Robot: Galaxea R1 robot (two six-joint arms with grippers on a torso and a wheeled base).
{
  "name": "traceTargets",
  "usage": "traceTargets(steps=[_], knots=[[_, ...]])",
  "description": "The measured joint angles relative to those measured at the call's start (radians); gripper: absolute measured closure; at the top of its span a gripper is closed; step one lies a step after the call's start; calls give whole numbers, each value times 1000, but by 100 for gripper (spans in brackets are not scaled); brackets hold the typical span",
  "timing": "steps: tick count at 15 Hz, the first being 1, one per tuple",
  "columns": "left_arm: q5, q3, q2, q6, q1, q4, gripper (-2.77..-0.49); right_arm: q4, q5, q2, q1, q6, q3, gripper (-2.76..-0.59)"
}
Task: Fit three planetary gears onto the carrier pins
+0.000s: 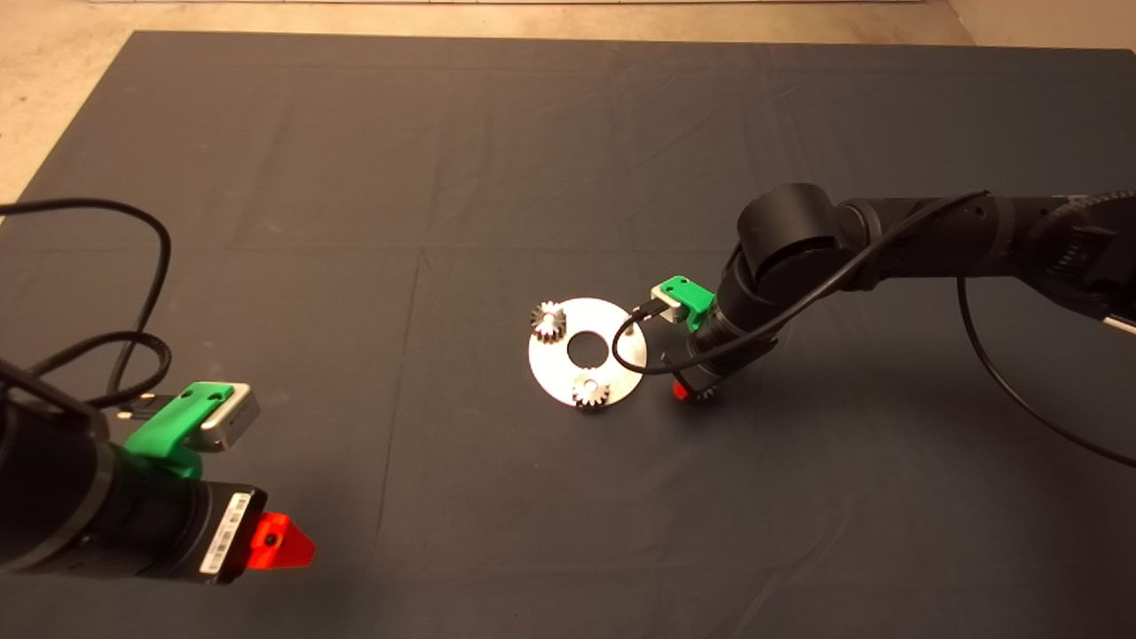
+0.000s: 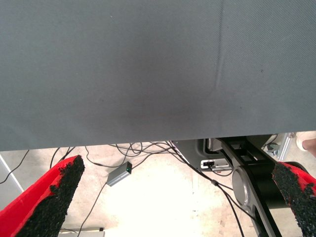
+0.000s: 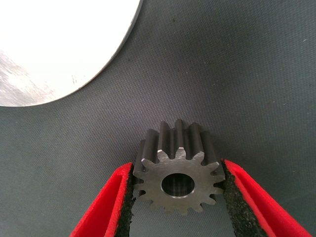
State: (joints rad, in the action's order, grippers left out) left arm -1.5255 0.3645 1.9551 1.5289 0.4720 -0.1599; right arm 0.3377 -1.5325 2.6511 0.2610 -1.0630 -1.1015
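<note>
The flat round silver disc [image 1: 612,373] lies at the mat's middle. Two planetary gears sit on it over carrier pins, one at its far left rim [image 1: 548,319] and one at its near rim [image 1: 589,390]. I can make out the third pin at the disc's right. My right gripper [image 1: 690,390] is low on the mat just right of the disc. In the right wrist view the right gripper [image 3: 177,168] is shut on the third planetary gear [image 3: 177,185], one pad on each side, with the disc's edge [image 3: 59,44] beyond. My left gripper [image 1: 284,541] is parked at the lower left, open and empty [image 2: 182,197].
Black cables [image 1: 133,266] loop over the mat's left side. The right arm [image 1: 887,240] reaches in over the right half. Bare floor borders the mat at the far left [image 1: 44,98]. The left wrist view shows floor cables and a small grey box [image 2: 119,174] past the mat's edge.
</note>
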Motion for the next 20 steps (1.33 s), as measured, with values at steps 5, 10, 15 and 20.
traceTargets(steps=[5, 10, 15, 20], knots=[[0, -1, -11, 0, 0, 0, -277, 0, -1, 0, -6, 0, 0, -118], [0, -1, -11, 0, 0, 3, -277, 0, -1, 0, -6, 0, 0, -113], [0, -1, -11, 0, 0, 8, -277, 0, -1, 0, -7, -8, 1, -110], [0, -1, -11, 0, 0, 11, -277, 1, -2, 1, -8, -11, 3, -107]])
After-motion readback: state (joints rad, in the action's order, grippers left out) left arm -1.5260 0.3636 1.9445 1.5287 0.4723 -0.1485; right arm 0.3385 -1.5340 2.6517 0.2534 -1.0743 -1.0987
